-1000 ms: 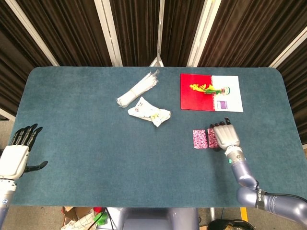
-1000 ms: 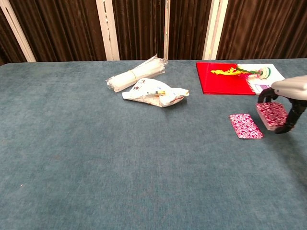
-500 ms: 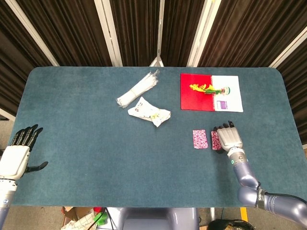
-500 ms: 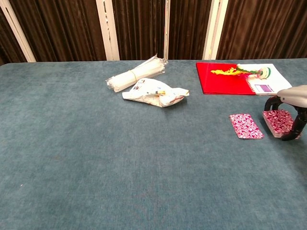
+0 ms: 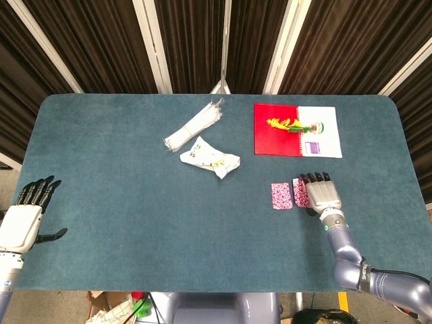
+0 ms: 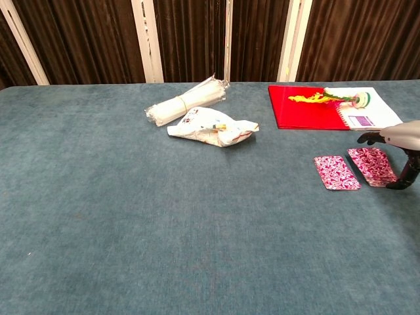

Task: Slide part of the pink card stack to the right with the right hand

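The right hand (image 5: 322, 194) lies low and palm-down over the right edge of the split-off pink cards (image 6: 372, 165), fingers extended toward the red notebook (image 5: 297, 130) and held open near them rather than closed around them. Those cards lie flat on the blue surface (image 5: 135, 223), just right of the remaining pink stack (image 5: 281, 196). The left hand (image 5: 23, 219) hovers at the surface's left edge, fingers apart and empty.

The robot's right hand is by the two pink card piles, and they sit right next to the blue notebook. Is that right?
Not quite. The notebook is red and white, not blue; the chest view shows it clearly. The rest holds: the right hand is beside the two pink card piles, which lie side by side near that notebook.
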